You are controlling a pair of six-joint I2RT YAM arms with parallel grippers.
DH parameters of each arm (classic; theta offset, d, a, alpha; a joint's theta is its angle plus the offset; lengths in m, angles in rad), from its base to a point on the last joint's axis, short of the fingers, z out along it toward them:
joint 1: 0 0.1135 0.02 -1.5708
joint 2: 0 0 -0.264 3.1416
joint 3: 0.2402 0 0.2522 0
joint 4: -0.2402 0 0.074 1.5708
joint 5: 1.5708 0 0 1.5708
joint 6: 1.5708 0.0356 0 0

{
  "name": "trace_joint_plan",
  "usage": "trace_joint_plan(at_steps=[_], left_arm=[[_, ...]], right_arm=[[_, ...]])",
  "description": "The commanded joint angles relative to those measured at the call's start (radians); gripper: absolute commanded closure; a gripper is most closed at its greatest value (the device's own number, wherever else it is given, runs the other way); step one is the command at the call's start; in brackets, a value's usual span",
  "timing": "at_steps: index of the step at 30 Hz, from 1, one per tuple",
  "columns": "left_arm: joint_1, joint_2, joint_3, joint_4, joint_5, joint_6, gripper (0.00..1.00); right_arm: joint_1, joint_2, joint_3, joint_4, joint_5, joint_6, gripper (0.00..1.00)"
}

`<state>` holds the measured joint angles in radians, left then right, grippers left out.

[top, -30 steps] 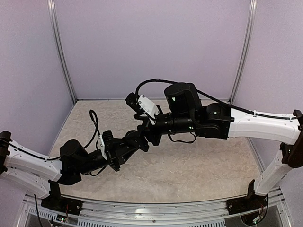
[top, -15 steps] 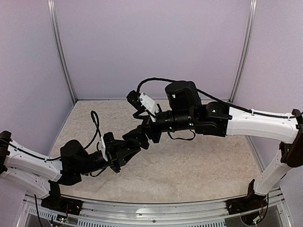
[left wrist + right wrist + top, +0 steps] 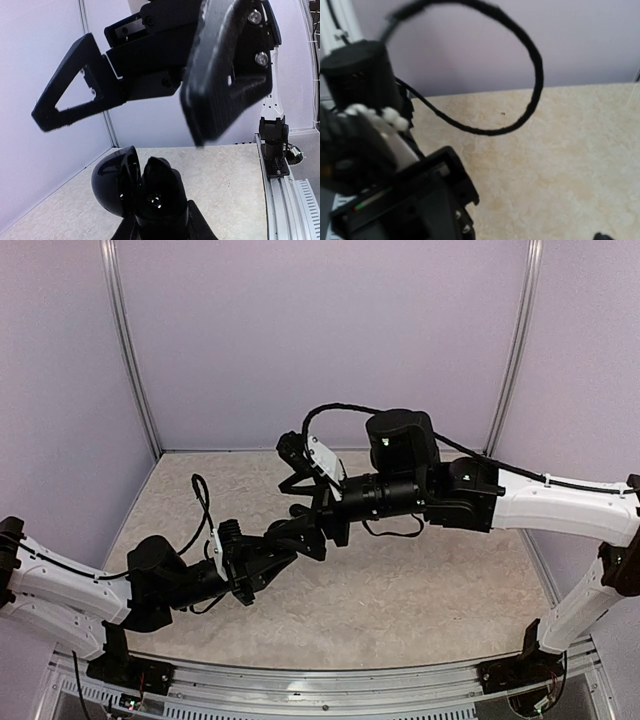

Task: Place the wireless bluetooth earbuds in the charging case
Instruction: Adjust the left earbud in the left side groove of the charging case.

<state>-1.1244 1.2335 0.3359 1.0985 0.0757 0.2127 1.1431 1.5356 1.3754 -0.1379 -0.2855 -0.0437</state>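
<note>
Now gripping the charging case [image 3: 159,200] upright by its lower body with the left fingers [image 3: 287,542], closed tight on it, well above the speckled surface [image 3: 400,590], lid [image 3: 111,182] swung open and hanging off its left side in the left wrist view. Just above, spreading the right fingers [image 3: 102,75] wide, gripping nothing, one to each side over the open case and apart from it. From the right wrist, showing the blurred left gripper, a looping black cable [image 3: 535,75] and surface.
</note>
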Motion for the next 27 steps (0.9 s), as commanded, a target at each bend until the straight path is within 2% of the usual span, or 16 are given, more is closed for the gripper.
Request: trace_joint_plan(at_steps=[1, 7, 12, 18, 27], left_arm=[[0.009, -0.017, 0.01, 0.021, 0.01, -0.017, 0.93], [0.019, -0.028, 0.046, -0.076, -0.017, -0.043, 0.93], [0.018, -0.02, 0.055, -0.086, -0.017, -0.049, 0.94], [0.019, -0.011, 0.06, -0.085, -0.016, -0.041, 0.94], [0.017, 0.0, 0.063, -0.079, -0.008, -0.039, 0.94]], right_arm=[[-0.006, -0.098, 0.0, -0.032, 0.052, -0.058, 0.06], [-0.006, -0.149, 0.01, -0.184, 0.037, -0.128, 0.19], [0.005, -0.151, 0.003, -0.256, -0.002, -0.193, 0.28], [0.072, -0.094, 0.025, -0.317, 0.074, -0.257, 0.38], [0.097, -0.056, 0.039, -0.322, 0.134, -0.261, 0.43]])
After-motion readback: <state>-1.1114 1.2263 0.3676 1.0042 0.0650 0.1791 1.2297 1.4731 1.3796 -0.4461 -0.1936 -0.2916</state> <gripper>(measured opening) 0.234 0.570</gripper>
